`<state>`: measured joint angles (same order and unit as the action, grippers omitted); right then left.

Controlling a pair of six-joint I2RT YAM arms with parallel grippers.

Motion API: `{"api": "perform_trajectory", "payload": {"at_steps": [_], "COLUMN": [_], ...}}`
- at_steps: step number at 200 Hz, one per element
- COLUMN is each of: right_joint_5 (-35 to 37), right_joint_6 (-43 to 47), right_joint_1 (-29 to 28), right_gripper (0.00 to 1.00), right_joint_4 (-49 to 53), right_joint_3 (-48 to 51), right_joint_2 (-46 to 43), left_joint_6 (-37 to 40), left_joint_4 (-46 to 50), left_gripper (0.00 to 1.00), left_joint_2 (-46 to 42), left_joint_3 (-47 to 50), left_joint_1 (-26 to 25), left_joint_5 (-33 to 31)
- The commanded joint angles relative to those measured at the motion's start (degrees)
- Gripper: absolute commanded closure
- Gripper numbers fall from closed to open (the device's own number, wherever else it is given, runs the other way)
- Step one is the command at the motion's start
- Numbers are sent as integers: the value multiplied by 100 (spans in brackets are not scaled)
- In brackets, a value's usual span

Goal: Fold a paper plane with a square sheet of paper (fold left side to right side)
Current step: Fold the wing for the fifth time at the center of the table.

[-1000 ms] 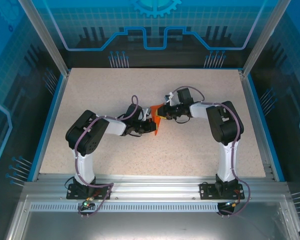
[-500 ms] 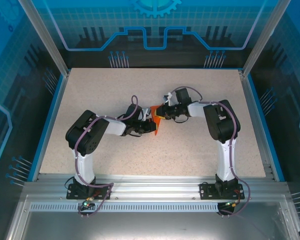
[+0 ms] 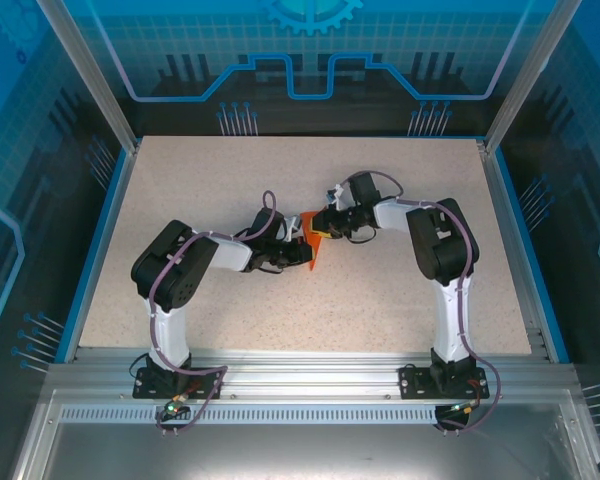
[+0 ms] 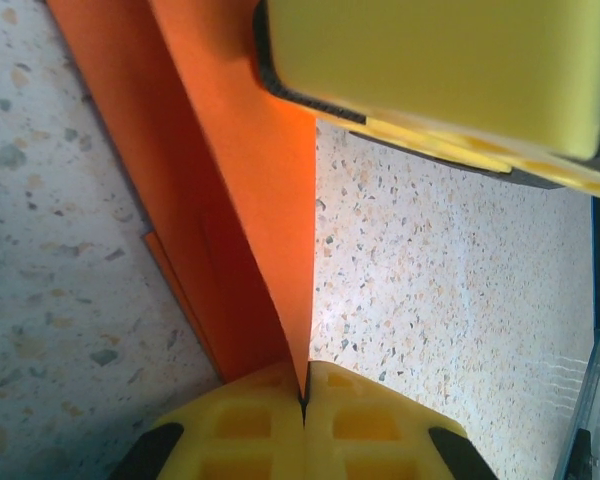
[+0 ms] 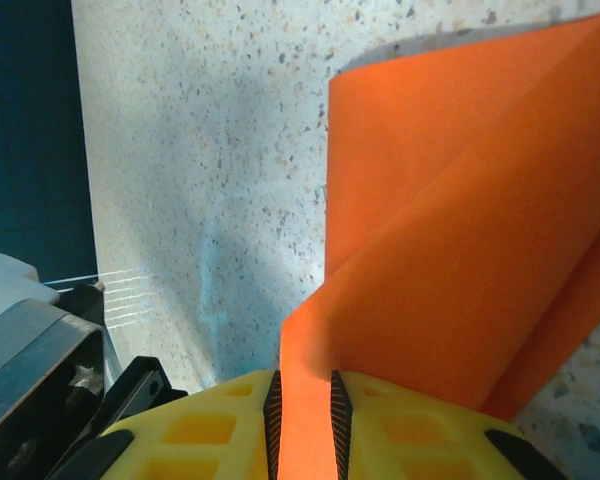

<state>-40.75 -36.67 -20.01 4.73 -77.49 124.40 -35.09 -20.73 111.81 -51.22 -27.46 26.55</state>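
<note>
Still, left end effector (image 4: 303, 398) clamps the orange paper, right end effector (image 5: 302, 390) is open at the paper (image 3: 314, 240), right arm (image 3: 435, 240) shifted slightly left.

Left-wrist view: a blurred yellow finger (image 4: 430, 70) is overlapping the orange paper sheet (image 4: 250, 200), and the frame edges are cropping both. From above, the sheet's creases are appearing too small to tell.
</note>
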Motion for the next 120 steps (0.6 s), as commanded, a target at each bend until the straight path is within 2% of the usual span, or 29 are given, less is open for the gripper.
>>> {"api": "perform_trajectory", "payload": {"at_steps": [1,62,120], "right_joint_5": [274,589,894], "right_joint_6": [209,382,396], "right_joint_1": [-100,-169,-215], "right_gripper": [76,76,76], "right_joint_4": [703,1435,2012], "right_joint_3": [-227,-537,-743], "right_joint_2": [207,401,667], "left_joint_6": [-24,-34,-15], "left_joint_4": [447,385,442], "left_gripper": [96,95,86], "left_joint_2": [201,174,-161], "left_joint_3": [95,124,269], "left_joint_1": [110,106,109], "left_joint_5": [30,82,-5]}}
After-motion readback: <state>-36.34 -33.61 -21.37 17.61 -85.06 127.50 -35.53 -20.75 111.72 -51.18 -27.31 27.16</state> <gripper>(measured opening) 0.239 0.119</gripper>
